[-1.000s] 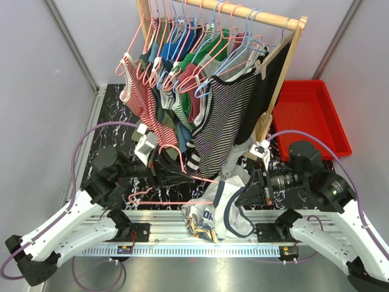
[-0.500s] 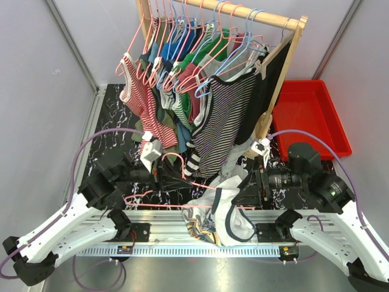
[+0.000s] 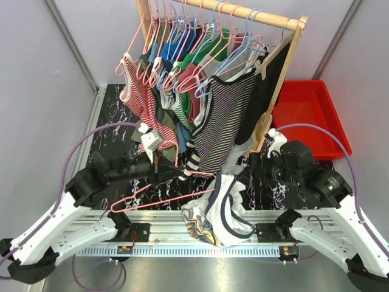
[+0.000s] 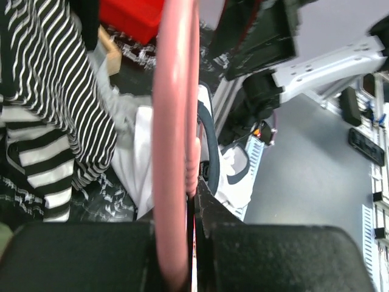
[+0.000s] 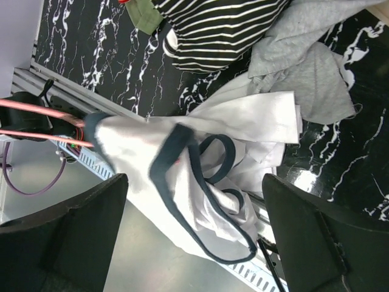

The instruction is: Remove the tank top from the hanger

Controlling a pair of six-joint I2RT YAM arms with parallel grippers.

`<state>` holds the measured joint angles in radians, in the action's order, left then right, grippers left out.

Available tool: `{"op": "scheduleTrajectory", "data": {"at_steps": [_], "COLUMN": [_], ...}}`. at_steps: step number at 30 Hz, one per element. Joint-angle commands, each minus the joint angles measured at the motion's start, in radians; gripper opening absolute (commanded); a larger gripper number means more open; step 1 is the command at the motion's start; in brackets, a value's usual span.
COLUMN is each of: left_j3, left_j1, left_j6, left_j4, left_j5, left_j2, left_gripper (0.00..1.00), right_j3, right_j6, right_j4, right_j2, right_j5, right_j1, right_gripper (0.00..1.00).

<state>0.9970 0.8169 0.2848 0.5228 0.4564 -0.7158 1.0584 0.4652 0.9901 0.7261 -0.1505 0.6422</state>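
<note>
The white tank top [image 3: 223,205] with navy trim droops over the table's front rail; its upper corner still seems to drape over the right tip of the pink hanger [image 3: 159,202]. My left gripper [image 3: 165,171] is shut on the hanger's wire, which runs up the middle of the left wrist view as a thick pink hanger bar [image 4: 175,121] between the closed jaws of the left gripper [image 4: 196,204]. My right gripper [image 3: 248,173] stands wide open just right of the tank top. In its wrist view the right gripper [image 5: 194,179] has the tank top [image 5: 200,182] below its jaws, gripping nothing.
A wooden rack [image 3: 285,24] carries several hangers with striped and coloured garments [image 3: 225,115]. A red bin [image 3: 310,115] sits at the right. A grey garment [image 5: 310,73] lies on the black marbled table [image 3: 115,121]. An aluminium rail [image 3: 164,216] runs along the near edge.
My right gripper has opened wide, let go of the tank top and drawn back. My left gripper has closed fully on the hanger, and the hanger has shifted slightly.
</note>
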Motion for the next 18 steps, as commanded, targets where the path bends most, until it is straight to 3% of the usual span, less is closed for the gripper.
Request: {"op": "scheduleTrajectory", "data": {"at_steps": [1,6,13,18], "left_j3": [0.055,0.133,0.219,0.293], "left_j1": [0.002,0.005,0.004,0.004], "left_j6": [0.03,0.03,0.011,-0.019], "left_j4": [0.072,0.155,0.244,0.342], "left_j5": [-0.067,-0.147,-0.124,-0.145], "left_j2": [-0.091,-0.14,-0.111,-0.074], "left_gripper": [0.0,0.0,0.0,0.0], "right_j3": [-0.021,-0.046,-0.155,-0.129], "right_j6": [0.01,0.033,0.046,-0.022], "right_j4": [-0.085,-0.091,-0.215,-0.231], "right_j2": [0.036,0.013,0.001,-0.01], "right_j5": [-0.043,-0.004,-0.171,-0.221], "right_j1": [0.007,0.007,0.007,0.007], "right_gripper": [1.0,1.0,0.94,0.9]}}
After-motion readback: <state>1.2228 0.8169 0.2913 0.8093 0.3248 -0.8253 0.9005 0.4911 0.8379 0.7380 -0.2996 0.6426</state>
